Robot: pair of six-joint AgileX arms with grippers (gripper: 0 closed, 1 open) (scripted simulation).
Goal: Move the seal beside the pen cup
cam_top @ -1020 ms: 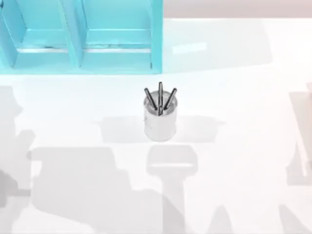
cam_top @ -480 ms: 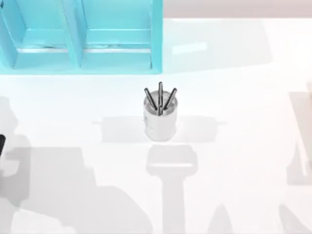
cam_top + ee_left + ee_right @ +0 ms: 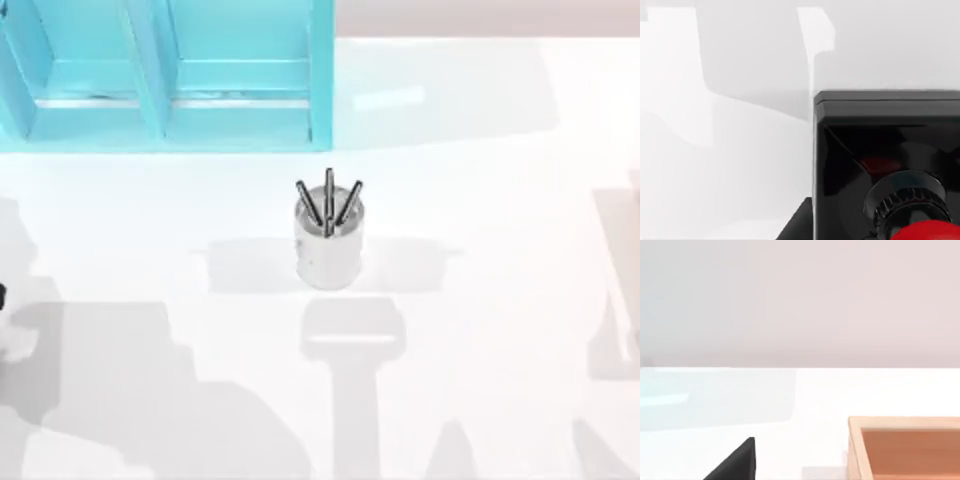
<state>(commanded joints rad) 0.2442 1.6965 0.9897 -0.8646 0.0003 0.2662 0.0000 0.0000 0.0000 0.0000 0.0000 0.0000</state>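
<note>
Since the earlier frame, the dark shape at the bench's (image 3: 480, 200) left edge has receded. Seal (image 3: 887, 165) lies close under the left wrist camera; end effector state cannot be told. Pen cup (image 3: 327, 250) stands mid-bench, before a turquoise shelf (image 3: 165, 75).

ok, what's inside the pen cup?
Four dark grey pens stand in the pen cup, fanning out above its rim in the top view. Their lower ends and the cup's bottom are hidden by its wall, so anything else inside can't be told.
</note>
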